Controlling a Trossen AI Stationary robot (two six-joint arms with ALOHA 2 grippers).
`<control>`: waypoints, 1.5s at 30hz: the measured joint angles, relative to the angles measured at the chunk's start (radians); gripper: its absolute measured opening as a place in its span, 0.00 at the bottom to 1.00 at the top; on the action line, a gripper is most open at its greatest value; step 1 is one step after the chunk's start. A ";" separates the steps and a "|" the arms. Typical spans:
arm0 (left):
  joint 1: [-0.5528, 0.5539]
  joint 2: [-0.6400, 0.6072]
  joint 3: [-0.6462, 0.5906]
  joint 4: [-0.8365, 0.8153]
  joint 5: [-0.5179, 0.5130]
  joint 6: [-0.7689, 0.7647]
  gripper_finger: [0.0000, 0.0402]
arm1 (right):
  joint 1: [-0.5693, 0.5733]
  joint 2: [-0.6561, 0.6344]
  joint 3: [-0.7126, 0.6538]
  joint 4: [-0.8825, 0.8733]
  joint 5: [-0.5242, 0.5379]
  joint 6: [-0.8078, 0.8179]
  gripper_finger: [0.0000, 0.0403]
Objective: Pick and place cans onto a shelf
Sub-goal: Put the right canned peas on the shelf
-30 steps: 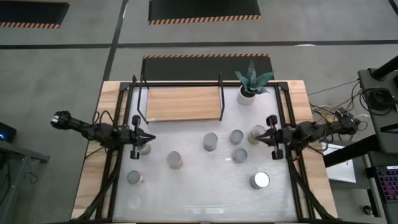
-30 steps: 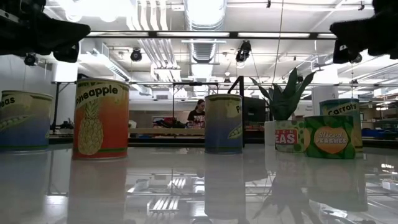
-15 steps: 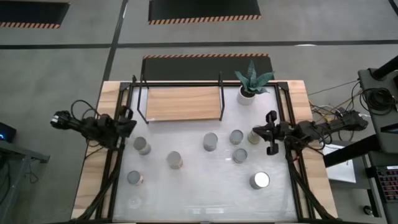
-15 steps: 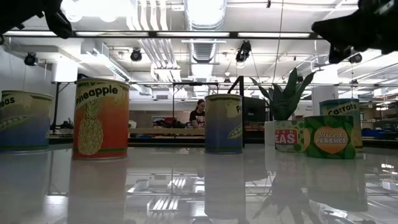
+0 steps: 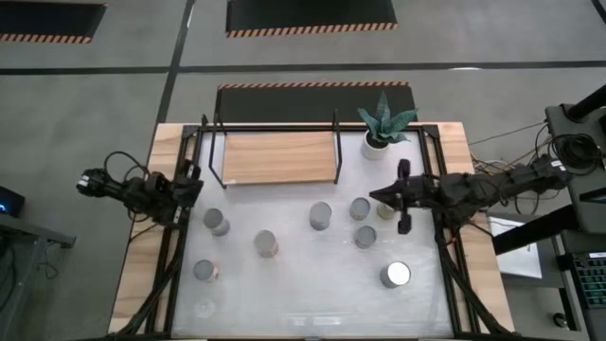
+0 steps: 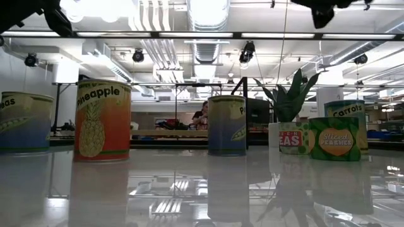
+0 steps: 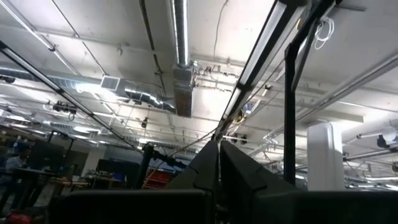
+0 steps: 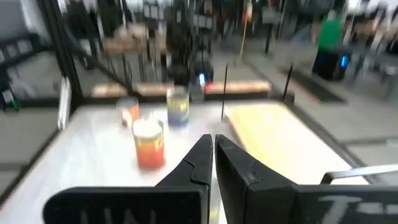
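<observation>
We count about eight cans scattered over the white bench in the lower middle of the high view, standing upright and apart from each other: one at the left near the bench's edge, one lower left, one near the centre, a cluster of three toward the right, and a larger shiny-topped one at the lower right. In the low view we read labels on them, a pineapple can at the left, a blue-green one in the middle, and a low peaches can at the right. The shelf, a light wooden board in a thin black frame, sits in the upper middle of the high view with nothing on it. Just to its right stands a white pot with a spiky green plant. The right end effector is clenched and holds nothing, reaching in from the right over the cluster of three cans. The left end effector is also clenched and empty, drawn back at the bench's left edge, tilted up toward the ceiling
</observation>
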 joint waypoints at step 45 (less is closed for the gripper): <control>-0.003 0.485 0.594 -1.077 -0.131 -0.103 0.00 | -0.046 0.699 0.574 -0.468 -0.108 -0.151 0.02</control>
